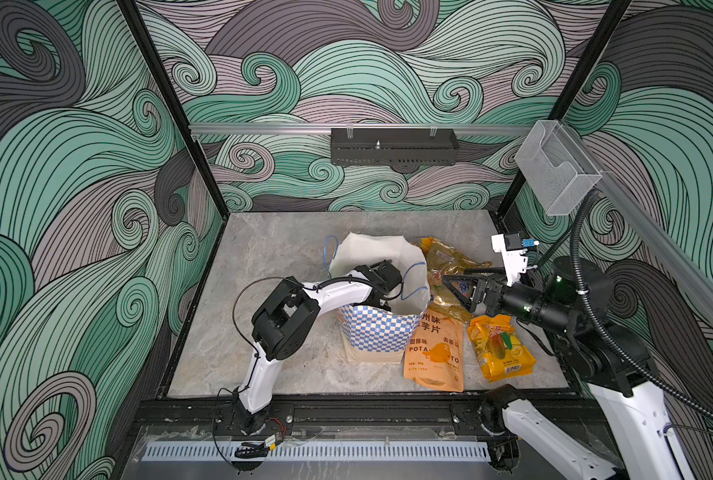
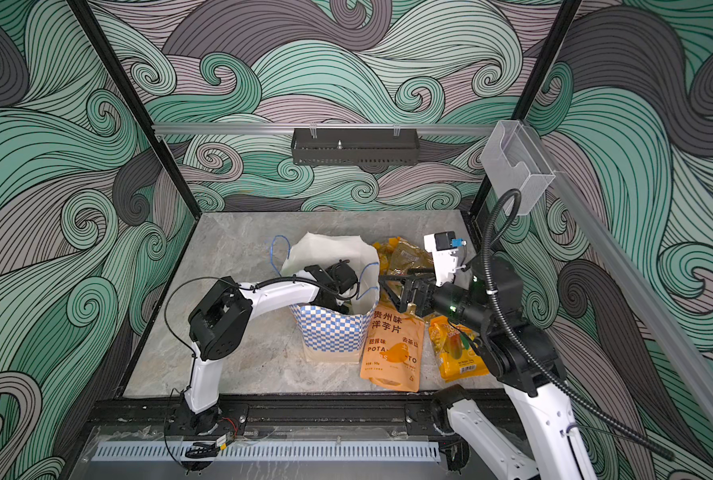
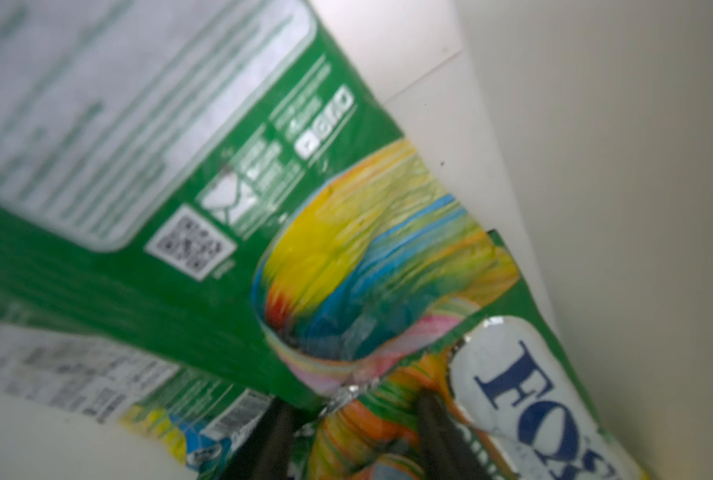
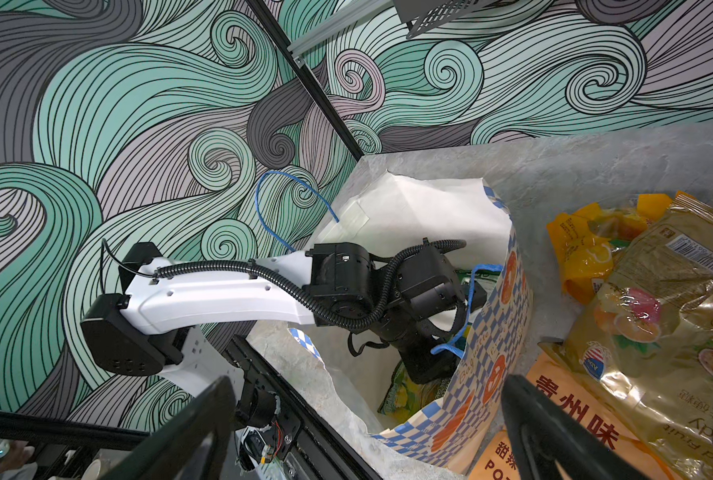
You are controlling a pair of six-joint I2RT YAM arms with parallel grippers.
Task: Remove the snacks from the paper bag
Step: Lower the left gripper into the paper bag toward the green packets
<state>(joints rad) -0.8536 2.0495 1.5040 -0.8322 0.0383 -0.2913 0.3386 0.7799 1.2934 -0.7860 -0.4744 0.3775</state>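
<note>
Left gripper (image 3: 352,401): sunk inside the paper bag (image 1: 382,332). Both top views show only the wrist over the bag's mouth, with the jaws hidden. The left wrist view is blurred. In it, two dark fingers (image 3: 442,432) flank a crumpled rainbow-printed fold of a green packet (image 3: 205,266). The jaws are partly drawn in; cannot tell whether they truly pinch the fold.

Right gripper (image 4: 367,382): jaws spread wide, holding nothing. It hovers just right of the bag, above the golden-brown packet (image 1: 450,259).

Hard to make out:
- The bag's floor.
- The middle of the golden-brown packet, which is covered by the right arm.

Count, in the bag: at least two green packets, overlapping. The second packet (image 3: 525,382) has a white label with blue letters and is cut off at the frame edge.

Count, outside on the grey table (image 1: 271,257): four at least.
- The orange POTATO pouch (image 1: 434,353) lies flat, touching the bag's right foot.
- The fruit-print packet (image 1: 502,347) is just right of it.
- The golden-brown packet is behind both.
- A yellow packet (image 4: 583,249) is at the far end, half buried.

Bag: upright, mouth open, white inside, with two blue cord handles (image 1: 330,253).
</note>
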